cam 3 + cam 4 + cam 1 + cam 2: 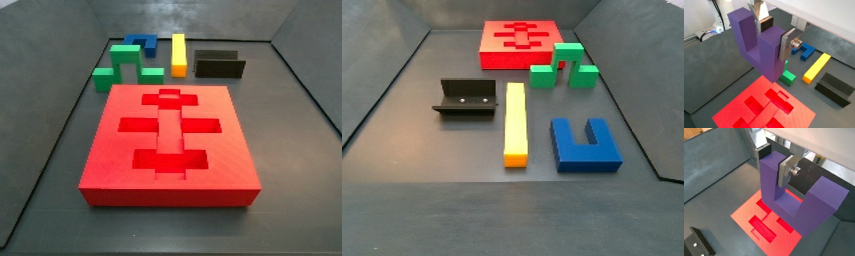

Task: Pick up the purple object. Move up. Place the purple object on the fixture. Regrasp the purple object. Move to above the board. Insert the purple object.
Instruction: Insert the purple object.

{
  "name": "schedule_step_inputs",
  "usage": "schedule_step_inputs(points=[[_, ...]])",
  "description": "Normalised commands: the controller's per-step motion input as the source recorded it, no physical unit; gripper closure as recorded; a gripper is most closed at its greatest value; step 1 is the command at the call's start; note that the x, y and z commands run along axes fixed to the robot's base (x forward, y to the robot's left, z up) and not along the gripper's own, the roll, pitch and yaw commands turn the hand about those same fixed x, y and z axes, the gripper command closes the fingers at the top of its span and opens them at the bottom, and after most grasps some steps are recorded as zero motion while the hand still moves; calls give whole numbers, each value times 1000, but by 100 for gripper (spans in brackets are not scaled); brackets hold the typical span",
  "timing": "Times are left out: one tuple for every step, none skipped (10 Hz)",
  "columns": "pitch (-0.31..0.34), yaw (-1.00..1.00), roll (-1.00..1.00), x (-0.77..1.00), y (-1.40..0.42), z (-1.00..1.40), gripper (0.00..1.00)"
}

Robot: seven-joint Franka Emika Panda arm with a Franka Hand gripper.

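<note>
In both wrist views my gripper (776, 36) (775, 162) is shut on one prong of the purple object (756, 47) (821, 203), a dark purple U-shaped block held in the air. Its free prong sticks out to the side. The red board (764, 107) (751, 214) lies below the block, its cut-outs partly hidden by it. The board (120, 150) (496, 45) shows whole in both side views. The black fixture (834, 87) (701, 245) (221, 63) (465, 98) stands bare on the floor. Neither side view shows the gripper or the purple object.
A yellow bar (816, 67) (178, 55) (515, 120), a blue U-shaped block (804, 50) (140, 45) (585, 145) and green blocks (787, 76) (123, 68) (563, 65) lie on the dark floor to one side of the fixture. Grey walls enclose the floor.
</note>
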Motion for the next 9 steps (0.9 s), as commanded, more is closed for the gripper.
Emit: schedule_step_inputs(points=[[-99,83,0,597,-557,-160,100],[-91,234,23,457,-689,-266,100],[-67,223,27,471,-694,-326,100],[-53,186,61,469,-706,-354,100],[-44,177,54,426,-726,-431,100],[-40,183,0,423,-703,-486,100],[-39,123,0,477,-611,-500,100],[-67,17,14,537,-494,-457,100],[-99,0,0,543,-440,-474,100]])
